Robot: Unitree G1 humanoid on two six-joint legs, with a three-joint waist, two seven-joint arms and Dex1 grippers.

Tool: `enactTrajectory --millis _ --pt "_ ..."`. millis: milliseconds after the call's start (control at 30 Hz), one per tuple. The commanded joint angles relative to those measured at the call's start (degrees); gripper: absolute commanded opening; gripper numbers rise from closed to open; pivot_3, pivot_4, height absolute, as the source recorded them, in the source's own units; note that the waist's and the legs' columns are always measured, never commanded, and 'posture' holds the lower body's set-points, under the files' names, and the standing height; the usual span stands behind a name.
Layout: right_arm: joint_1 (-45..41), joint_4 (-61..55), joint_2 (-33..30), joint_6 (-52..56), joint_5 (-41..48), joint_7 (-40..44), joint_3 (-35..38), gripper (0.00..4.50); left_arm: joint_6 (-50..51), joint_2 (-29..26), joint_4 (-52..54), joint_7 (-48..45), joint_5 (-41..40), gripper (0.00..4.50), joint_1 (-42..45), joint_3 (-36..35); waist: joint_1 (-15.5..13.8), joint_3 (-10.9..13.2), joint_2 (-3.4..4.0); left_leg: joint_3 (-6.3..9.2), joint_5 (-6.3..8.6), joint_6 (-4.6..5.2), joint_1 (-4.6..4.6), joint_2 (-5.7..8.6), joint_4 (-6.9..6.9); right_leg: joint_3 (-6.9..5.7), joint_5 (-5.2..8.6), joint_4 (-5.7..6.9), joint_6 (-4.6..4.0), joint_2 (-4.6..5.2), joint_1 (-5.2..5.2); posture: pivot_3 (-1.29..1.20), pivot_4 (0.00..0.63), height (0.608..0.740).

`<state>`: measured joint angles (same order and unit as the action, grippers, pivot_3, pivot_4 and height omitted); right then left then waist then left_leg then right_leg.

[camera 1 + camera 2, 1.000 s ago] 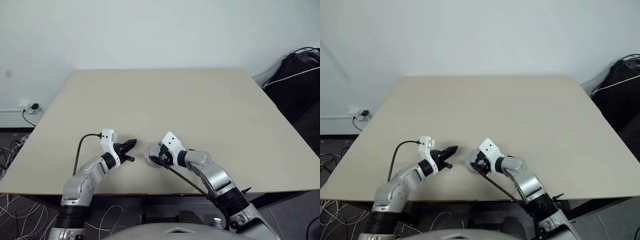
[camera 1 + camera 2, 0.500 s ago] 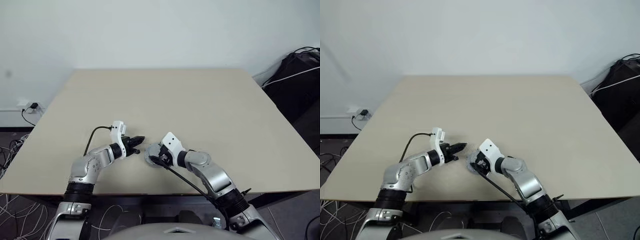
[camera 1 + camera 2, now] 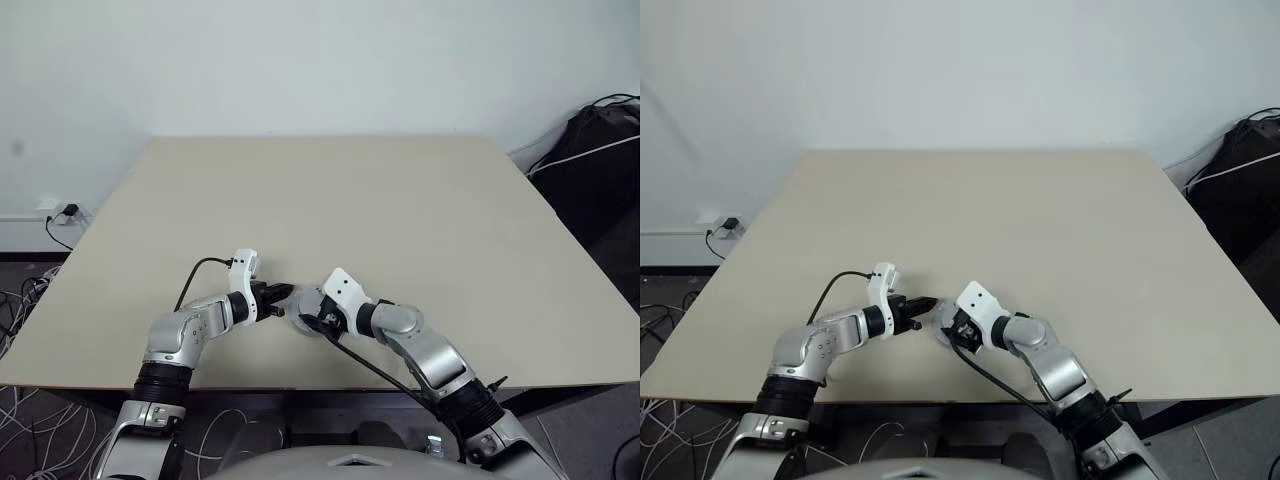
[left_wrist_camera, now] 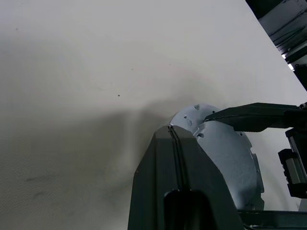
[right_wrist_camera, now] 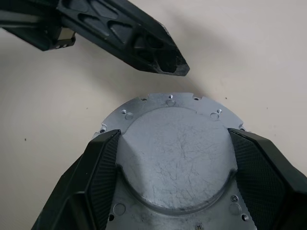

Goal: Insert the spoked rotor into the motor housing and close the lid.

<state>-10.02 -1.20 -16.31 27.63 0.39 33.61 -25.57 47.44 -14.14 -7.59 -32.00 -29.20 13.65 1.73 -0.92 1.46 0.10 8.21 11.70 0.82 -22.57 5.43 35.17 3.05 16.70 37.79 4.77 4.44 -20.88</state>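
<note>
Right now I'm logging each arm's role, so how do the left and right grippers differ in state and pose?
The left gripper is shut, its fingers pressed into one point; the right gripper stands wide. The left gripper holds nothing, its tip hovering just beyond the lid's edge; the right gripper's fingers flank the lid on opposite sides. Both have black fingers and meet over the table's near half.

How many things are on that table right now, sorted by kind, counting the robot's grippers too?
Silver metal discs: 1, the lid, held between the right gripper's fingers.
Grippers: 2, the left gripper, shut, with its tip beside the lid, and the right gripper, set around the lid.
Tables: 1, the beige table.
Total: 4.
</note>
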Motion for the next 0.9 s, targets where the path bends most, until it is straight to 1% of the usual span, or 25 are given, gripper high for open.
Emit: enactTrajectory --millis 33,400,600,667,733,900 --pt "1.7 3.3 -1.5 1.3 -2.0 0.9 -2.0 3.19 0.5 -0.4 0.8 -1.0 0.3 0.00 1.4 0.4 0.0 0.0 0.00 0.00 0.00 0.00 0.00 0.00 0.00 0.00 0.00 0.00 0.00 0.00 0.00 0.00 0.000 0.740" --pt "2.0 3.0 -0.7 0.9 -2.3 0.1 -1.8 3.19 4.8 -0.7 1.6 -1.9 2.7 0.00 1.5 6.3 0.0 -0.1 -0.03 0.01 0.00 0.00 0.01 0.00 0.01 0.00 0.00 0.01 0.02 -0.01 0.02 0.00 0.000 0.740" --pt "2.7 1.8 0.3 1.4 -1.0 -0.4 -0.7 3.19 5.5 -0.4 1.8 -1.6 3.2 0.00 0.7 7.0 -0.1 -0.3 -0.03 0.01 0.00 0.00 0.03 0.00 0.01 0.00 0.02 0.01 0.04 -0.01 0.04 0.00 0.000 0.740" --pt "2.8 1.2 1.5 2.3 0.4 -1.2 1.1 3.93 5.5 -0.3 1.9 -1.6 3.3 0.00 0.5 7.0 0.0 -0.3 -0.07 0.02 0.00 0.00 0.03 -0.01 0.00 0.00 0.02 0.01 0.04 -0.01 0.04 0.00 0.000 0.740" --pt "2.8 0.5 2.2 2.6 1.3 -1.3 2.2 4.45 5.6 -0.1 2.0 -1.6 3.4 0.00 0.3 7.0 0.1 -0.3 -0.07 0.03 0.00 0.00 0.03 -0.02 0.00 -0.01 0.02 0.02 0.03 -0.02 0.03 0.00 0.000 0.740" --pt "3.2 -2.9 2.9 3.3 2.8 -1.9 4.6 4.45 5.4 0.2 2.0 -1.8 3.7 0.00 0.2 6.8 -0.1 -0.3 -0.07 0.03 0.00 0.00 0.03 -0.01 0.03 0.00 0.02 0.02 0.04 -0.02 0.05 0.00 0.000 0.740"
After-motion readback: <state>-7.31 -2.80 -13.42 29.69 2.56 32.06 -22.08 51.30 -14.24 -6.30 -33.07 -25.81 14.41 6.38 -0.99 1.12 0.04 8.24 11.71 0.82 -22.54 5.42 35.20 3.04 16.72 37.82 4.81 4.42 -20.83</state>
